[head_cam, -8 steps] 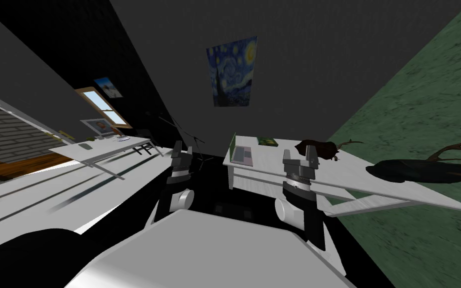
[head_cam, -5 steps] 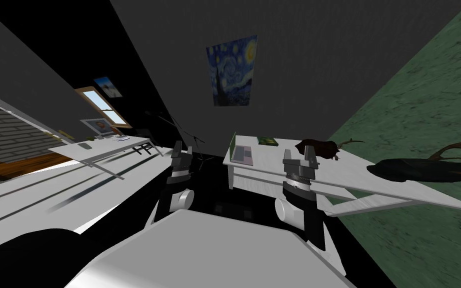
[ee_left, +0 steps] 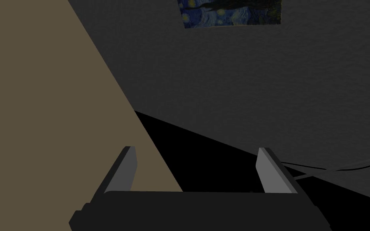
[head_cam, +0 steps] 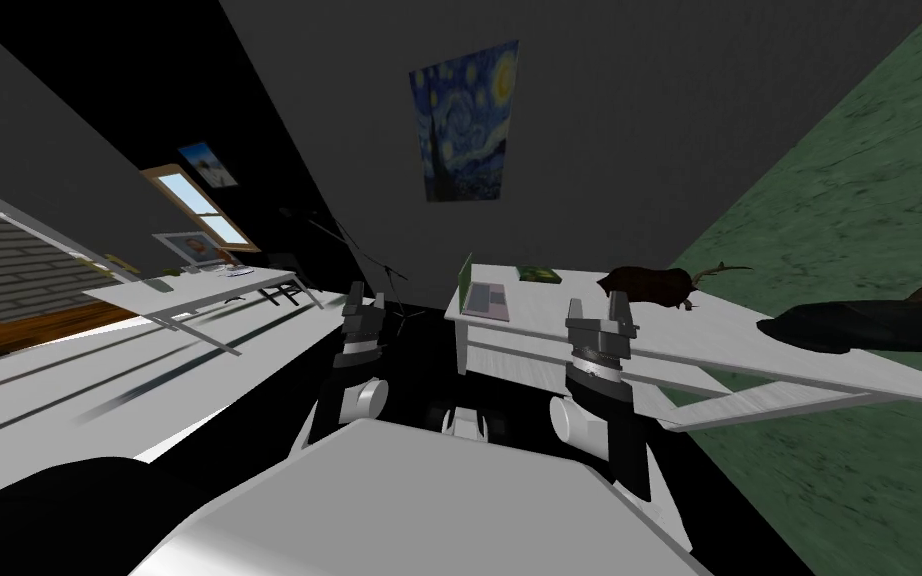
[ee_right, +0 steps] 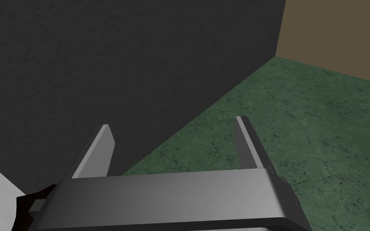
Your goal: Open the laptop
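The laptop lies on the left end of a white table ahead of me. Its grey keyboard faces up and its green-backed lid stands raised at the side. Both arms are held up in front of my chest, short of the table. My left gripper is open with nothing between its fingers, off to the left of the table. My right gripper is open and empty too, in front of the table's near edge and to the right of the laptop.
A green book lies behind the laptop and a dark antlered thing to the right of it; another dark antlered thing lies at the table's right end. A second white table stands to the left. A thin stand rises between the tables.
The whole head view has shifted, so I have moved a little: the table and laptop sit slightly higher, and the antlered things have slid right. Both arms hold their pose.
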Robot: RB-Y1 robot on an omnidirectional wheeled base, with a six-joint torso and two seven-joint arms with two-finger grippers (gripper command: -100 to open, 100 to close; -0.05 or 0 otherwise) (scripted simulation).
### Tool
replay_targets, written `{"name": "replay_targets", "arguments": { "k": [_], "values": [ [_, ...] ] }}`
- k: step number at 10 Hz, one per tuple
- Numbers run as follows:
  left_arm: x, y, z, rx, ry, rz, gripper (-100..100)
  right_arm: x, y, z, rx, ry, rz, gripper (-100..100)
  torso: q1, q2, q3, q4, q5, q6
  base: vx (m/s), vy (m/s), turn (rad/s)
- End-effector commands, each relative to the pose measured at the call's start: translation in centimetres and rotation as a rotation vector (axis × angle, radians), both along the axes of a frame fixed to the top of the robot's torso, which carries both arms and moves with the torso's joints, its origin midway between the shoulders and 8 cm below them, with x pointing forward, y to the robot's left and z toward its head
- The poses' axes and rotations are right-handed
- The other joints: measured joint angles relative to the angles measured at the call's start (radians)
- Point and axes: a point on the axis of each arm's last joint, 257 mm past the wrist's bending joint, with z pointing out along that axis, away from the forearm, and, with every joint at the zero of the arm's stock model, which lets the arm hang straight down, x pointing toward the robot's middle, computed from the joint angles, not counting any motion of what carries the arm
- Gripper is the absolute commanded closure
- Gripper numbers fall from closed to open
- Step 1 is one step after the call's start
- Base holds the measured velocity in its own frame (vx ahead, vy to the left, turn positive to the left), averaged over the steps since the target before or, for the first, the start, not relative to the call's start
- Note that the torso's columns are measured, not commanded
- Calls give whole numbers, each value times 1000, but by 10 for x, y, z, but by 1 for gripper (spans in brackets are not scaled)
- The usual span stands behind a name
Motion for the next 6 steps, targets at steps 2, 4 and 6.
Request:
{"name": "replay_targets", "arguments": {
  "k": [2,4,6],
  "values": [
    [0,0,0,0,0,0,0,1,4,-1,-57,11,7,-100,0,148,-295,148,0,0,8,13,-3],
    [0,0,0,0,1,0,0,3,6,-3,-150,27,1,-100,2,190,-384,190,1,0,30,69,-14],
    [0,0,0,0,1,0,0,5,7,-7,-265,44,-19,-100,2,193,-390,194,1,0,47,116,-20]
  ]
}}
